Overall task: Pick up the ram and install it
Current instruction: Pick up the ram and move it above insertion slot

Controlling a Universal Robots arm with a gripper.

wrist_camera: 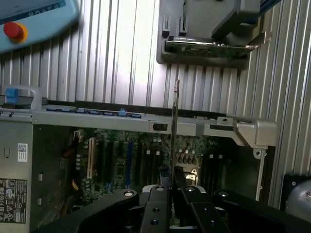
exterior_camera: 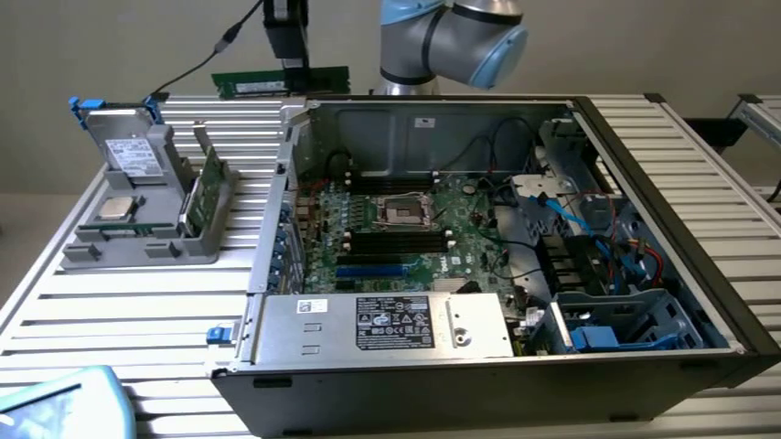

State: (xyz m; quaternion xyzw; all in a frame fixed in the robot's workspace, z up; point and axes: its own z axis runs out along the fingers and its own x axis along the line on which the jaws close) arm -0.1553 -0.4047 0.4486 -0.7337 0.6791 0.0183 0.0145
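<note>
Pinching the ram (exterior_camera: 259, 85), the gripper (wrist_camera: 172, 174) should hold it straight and line its long edge with the motherboard's black slots (exterior_camera: 393, 240).

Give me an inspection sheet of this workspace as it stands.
Surface: slatted metal table carrying an open PC case.
Job's things: ram held in the air, not in a slot; motherboard exposed, black slots visible.
Clutter: grey tray with a processor, a green card and a drive; pendant at the table's edge.
End effector: end effector shut on the ram.
Cables: blue cables inside the case; black cable running to the end effector.
Surroundings: plain wall; arm behind the case.
</note>
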